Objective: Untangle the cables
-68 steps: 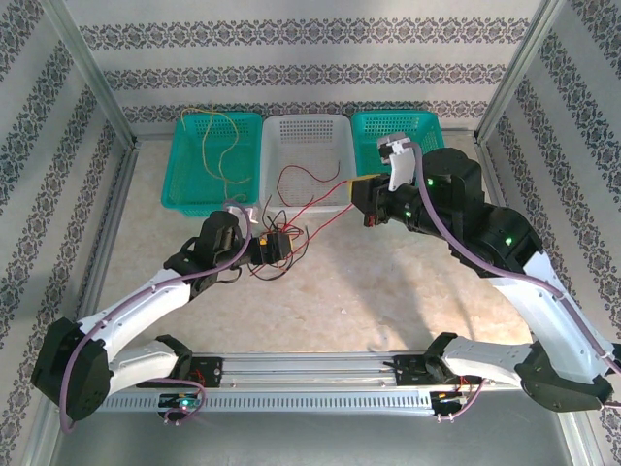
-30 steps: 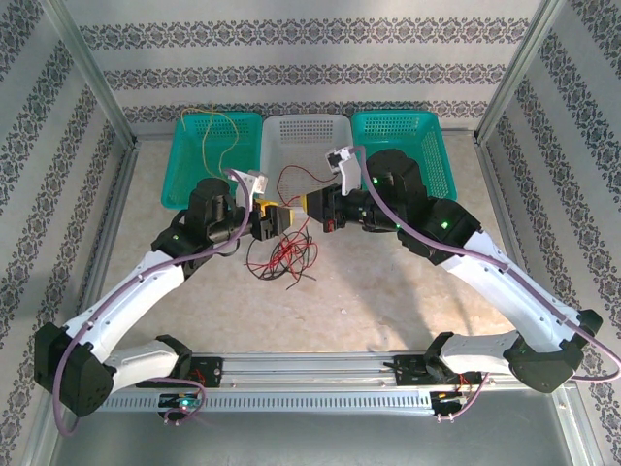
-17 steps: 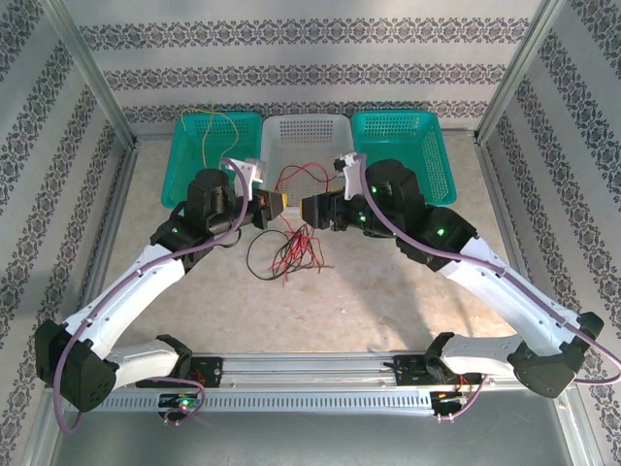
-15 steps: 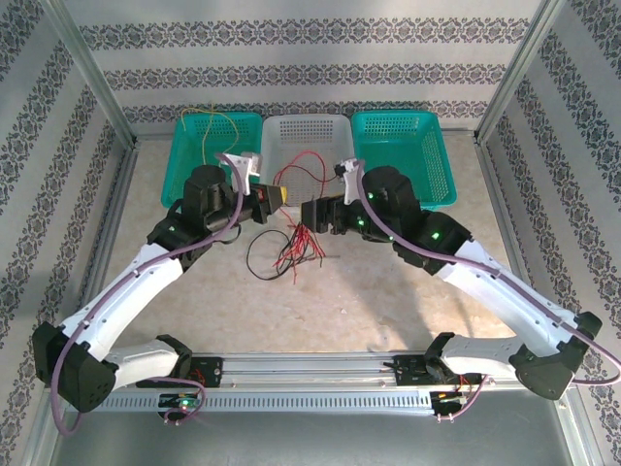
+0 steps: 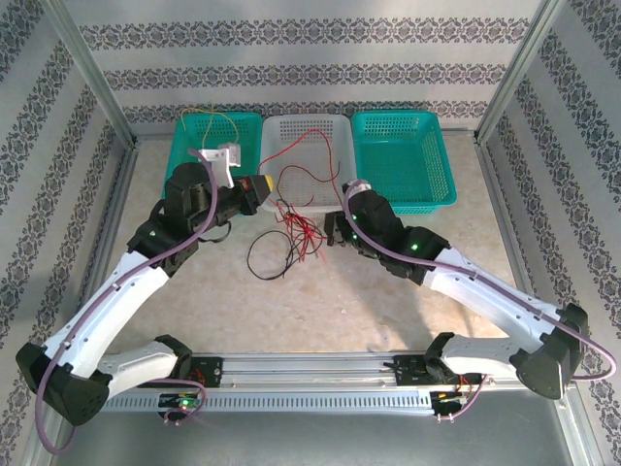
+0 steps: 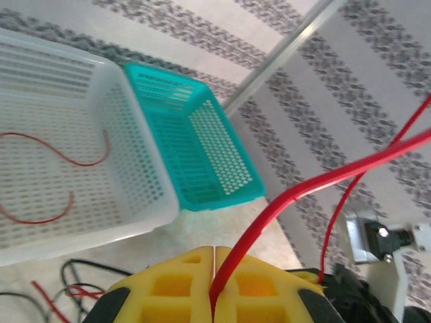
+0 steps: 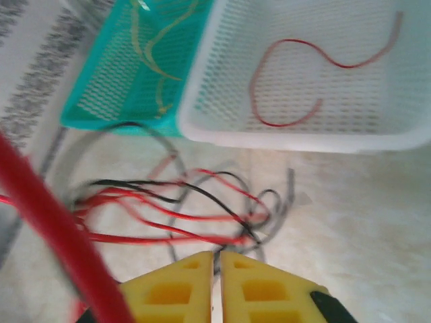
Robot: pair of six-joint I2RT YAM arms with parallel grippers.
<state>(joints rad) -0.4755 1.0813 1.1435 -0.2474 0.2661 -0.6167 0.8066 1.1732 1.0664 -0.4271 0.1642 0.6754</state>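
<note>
— Pale marbled table (image 5: 340, 311), then. Where are the cables (image 5: 286, 238)?
— Tangled in a heap just in front of the white basket (image 5: 306, 117).
— And the pincers?
— The left pincer (image 6: 213, 252) is clamped on a red cable (image 6: 269, 208). The right pincer (image 7: 217, 256) is pressed together.

Your desk (image 5: 388, 311) is a pale, marbled surface. Three baskets stand side by side along its far edge: the left teal basket (image 5: 245, 146), the white basket (image 5: 307, 117) in the middle and the right teal basket (image 5: 398, 160). Just in front of the white basket you have a loose tangle of red and black cables (image 5: 291, 238) on the bare desk, one black strand looping out to the left, and a metal rail (image 5: 310, 374) runs along the near edge.
</note>
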